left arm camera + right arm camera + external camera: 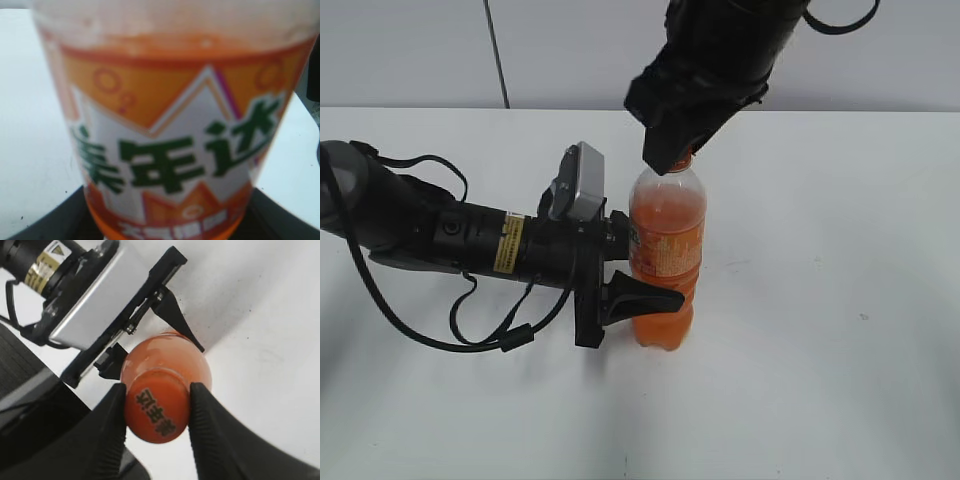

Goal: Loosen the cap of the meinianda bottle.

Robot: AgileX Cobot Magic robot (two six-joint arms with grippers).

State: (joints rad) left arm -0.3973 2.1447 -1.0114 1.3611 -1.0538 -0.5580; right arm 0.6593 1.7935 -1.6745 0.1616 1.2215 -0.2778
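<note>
The meinianda bottle (665, 255) stands upright on the white table, full of orange drink, with its orange-and-white label facing the left wrist view (170, 145). My left gripper (638, 268) is shut on the bottle's middle from the left; its dark fingers show at both lower corners of the left wrist view. My right gripper (157, 412) comes down from above and is shut on the orange cap (158, 411), one black finger on each side. In the exterior view the cap is almost hidden under the right gripper (675, 160).
The white table (820, 380) spreads around the bottle. The left arm (450, 235) lies across the table's left side with looping black cables. A pale wall (570, 50) runs behind the table.
</note>
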